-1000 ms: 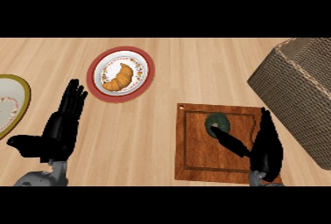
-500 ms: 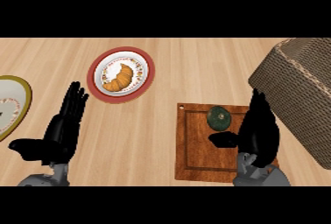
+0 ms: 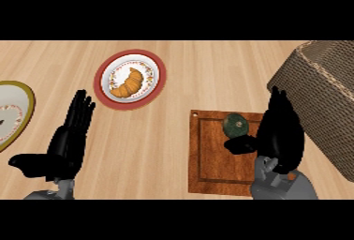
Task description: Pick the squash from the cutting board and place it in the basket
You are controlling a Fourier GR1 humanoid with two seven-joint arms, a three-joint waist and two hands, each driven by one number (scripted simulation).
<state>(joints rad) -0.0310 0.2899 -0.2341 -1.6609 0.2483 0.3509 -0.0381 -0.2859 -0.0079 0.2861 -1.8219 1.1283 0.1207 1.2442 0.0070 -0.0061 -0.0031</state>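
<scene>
On the cutting board (image 3: 221,164), the squash (image 3: 236,125) lies just beside the right hand (image 3: 280,136), whose fingers are straight with nothing held, so it might roll away before reaching the basket (image 3: 321,84)

I see even, bright, soft light on the wooden counter (image 3: 173,140), no glare; the black right hand (image 3: 280,136) at four o'clock perhaps hides detail in its darkness.
</scene>
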